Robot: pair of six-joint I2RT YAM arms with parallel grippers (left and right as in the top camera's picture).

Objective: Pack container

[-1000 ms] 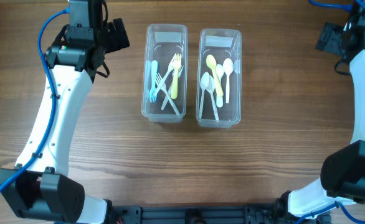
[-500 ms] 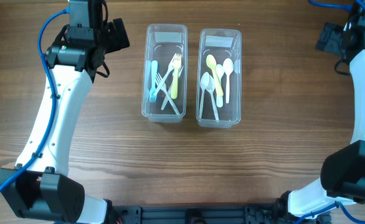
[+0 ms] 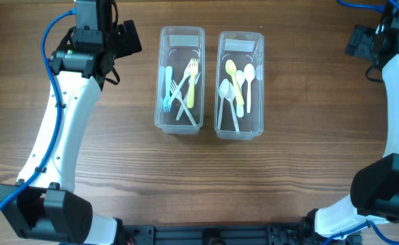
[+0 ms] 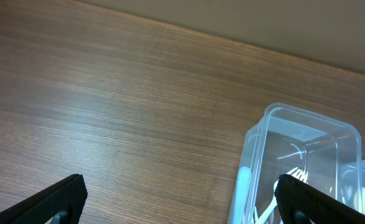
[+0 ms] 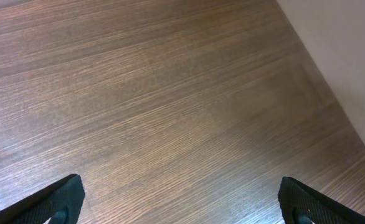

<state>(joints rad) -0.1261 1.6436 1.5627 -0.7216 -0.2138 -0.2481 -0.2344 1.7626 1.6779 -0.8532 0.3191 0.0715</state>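
Containers of clear plastic stand side by side on the far middle of the wooden table [image 3: 118, 170], long sides parallel and just apart. The left container [image 3: 160, 82] holds forks: a blue fork [image 3: 167, 85] along its left wall, a yellow fork [image 3: 191, 82] to the right with its tines toward the far end, and clear forks [image 3: 182, 102] crossed between them. The right container [image 3: 261, 82] holds spoons: a yellow spoon [image 3: 235, 75] near the middle, a white spoon [image 3: 248, 82] beside it to the right, and a clear spoon [image 3: 227, 99] on the left, overlapping one another. Both containers are uncovered.

The left gripper [image 3: 126, 37] hangs above the far left part of the table, well to the left of the containers and touching nothing. In the left wrist view its fingertips [image 4: 64, 196] sit at the two lower corners, spread wide, with bare wood and part of the left container between them; the far corner of the left container [image 4: 307, 121] shows at the right, the top of a fork visible through its wall.

The right gripper [image 3: 359, 41] is at the far right edge of the table, well apart from the containers. In the right wrist view its fingertips [image 5: 61, 196] are likewise spread wide over bare wood, holding nothing, and the table edge runs down the right side.
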